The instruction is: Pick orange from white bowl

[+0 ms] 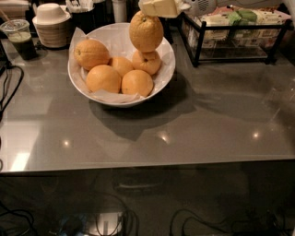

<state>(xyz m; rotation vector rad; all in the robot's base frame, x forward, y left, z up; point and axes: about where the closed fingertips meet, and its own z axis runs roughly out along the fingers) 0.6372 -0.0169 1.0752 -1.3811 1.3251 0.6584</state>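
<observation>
Cream pincer (156, 9), half cut off at the top edge, tight on the orange (146, 31) above the white bowl (163, 78).

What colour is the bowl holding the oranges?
White, camera view; the gripper holds one orange above the bowl.

The cream gripper (154, 11), at the top edge, clasps the dull yellow-orange, pebbled orange (146, 32) over the glossy white bowl (168, 57) of brighter oranges (103, 79); grey desk (193, 133).
</observation>
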